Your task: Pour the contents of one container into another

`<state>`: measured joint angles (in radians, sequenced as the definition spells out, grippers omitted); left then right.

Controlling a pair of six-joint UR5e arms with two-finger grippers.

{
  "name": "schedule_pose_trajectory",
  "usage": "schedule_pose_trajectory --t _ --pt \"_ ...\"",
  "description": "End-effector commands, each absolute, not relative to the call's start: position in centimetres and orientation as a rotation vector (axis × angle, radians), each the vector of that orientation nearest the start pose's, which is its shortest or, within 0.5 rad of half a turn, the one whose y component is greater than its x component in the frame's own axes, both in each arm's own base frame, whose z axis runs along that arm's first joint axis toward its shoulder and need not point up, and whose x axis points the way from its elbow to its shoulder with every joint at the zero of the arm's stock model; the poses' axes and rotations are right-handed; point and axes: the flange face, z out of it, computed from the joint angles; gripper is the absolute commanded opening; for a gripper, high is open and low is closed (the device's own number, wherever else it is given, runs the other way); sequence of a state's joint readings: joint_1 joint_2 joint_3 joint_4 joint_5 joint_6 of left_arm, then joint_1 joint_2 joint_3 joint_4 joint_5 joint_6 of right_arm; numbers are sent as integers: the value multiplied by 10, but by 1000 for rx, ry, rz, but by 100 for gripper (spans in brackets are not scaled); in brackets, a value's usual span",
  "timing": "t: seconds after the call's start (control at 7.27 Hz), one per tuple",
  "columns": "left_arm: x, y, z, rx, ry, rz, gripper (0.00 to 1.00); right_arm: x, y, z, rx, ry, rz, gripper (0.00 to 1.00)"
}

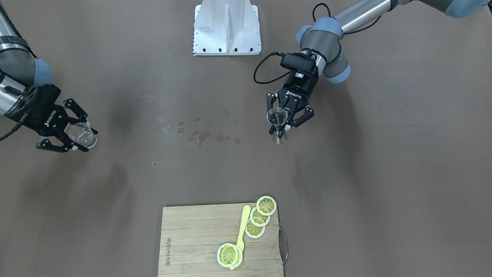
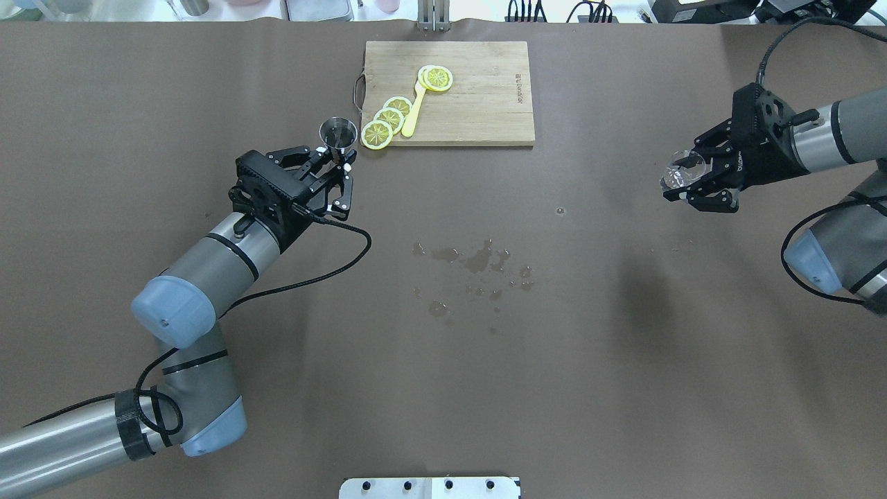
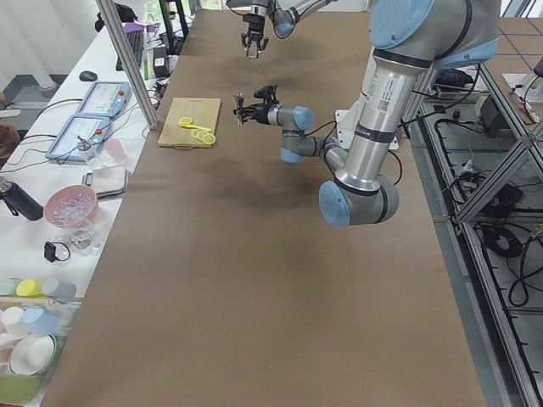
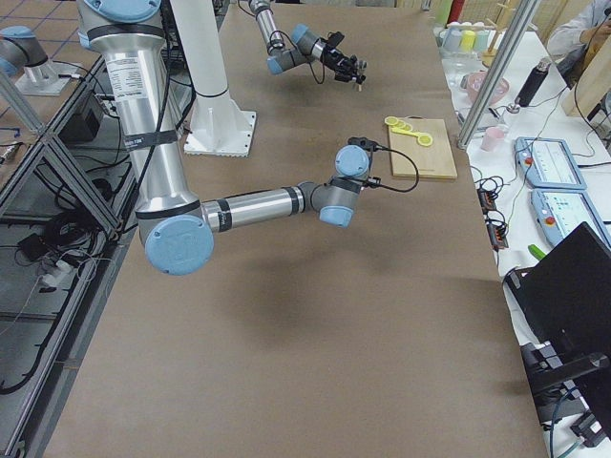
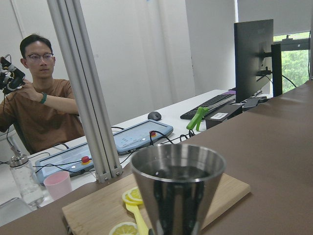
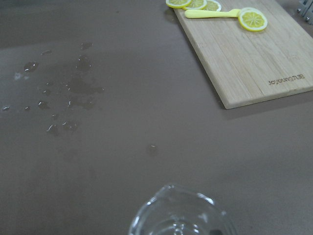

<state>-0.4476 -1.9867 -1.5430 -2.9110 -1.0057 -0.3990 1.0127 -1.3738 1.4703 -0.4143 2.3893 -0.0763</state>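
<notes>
Now: left gripper (image 2: 337, 163) is clamped on the jigger (image 2: 338, 133), which is held upright just beside the cutting board's (image 2: 478, 97) corner and the lemon slices (image 2: 378, 134). Right gripper (image 2: 675, 177) is closed around the glass cup (image 2: 683, 168), over the table's (image 2: 443, 388) right side, well apart from the jigger. Spilled droplets (image 2: 478, 260) lie on the table between the arms.

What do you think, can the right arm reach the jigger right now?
Probably yes: only table and spilled drops lie between the glass cup in the right gripper and the jigger held by the left gripper.
</notes>
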Motion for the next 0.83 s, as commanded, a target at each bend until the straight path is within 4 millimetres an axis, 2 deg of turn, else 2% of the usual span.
schedule_pose_trajectory --t 0.0,0.14,0.28,0.41,0.55,0.69 --pt "430 -420 333 1398 893 -40 0 -254 -514 516 997 -1060 -1071 0" --pt "408 -412 344 1362 921 -90 0 -257 -517 528 1011 -1071 -1084 0" --pt "387 -403 360 1384 856 -156 0 -260 -516 543 1007 -1082 -1093 0" --pt "387 -391 377 1407 764 -229 0 -268 -526 552 1010 -1105 -1117 0" --pt "388 -378 394 1393 749 -221 0 -274 -534 554 1032 -1103 -1141 0" --pt "393 -362 423 1354 768 -355 0 -277 -539 547 1050 -1099 -1153 0"
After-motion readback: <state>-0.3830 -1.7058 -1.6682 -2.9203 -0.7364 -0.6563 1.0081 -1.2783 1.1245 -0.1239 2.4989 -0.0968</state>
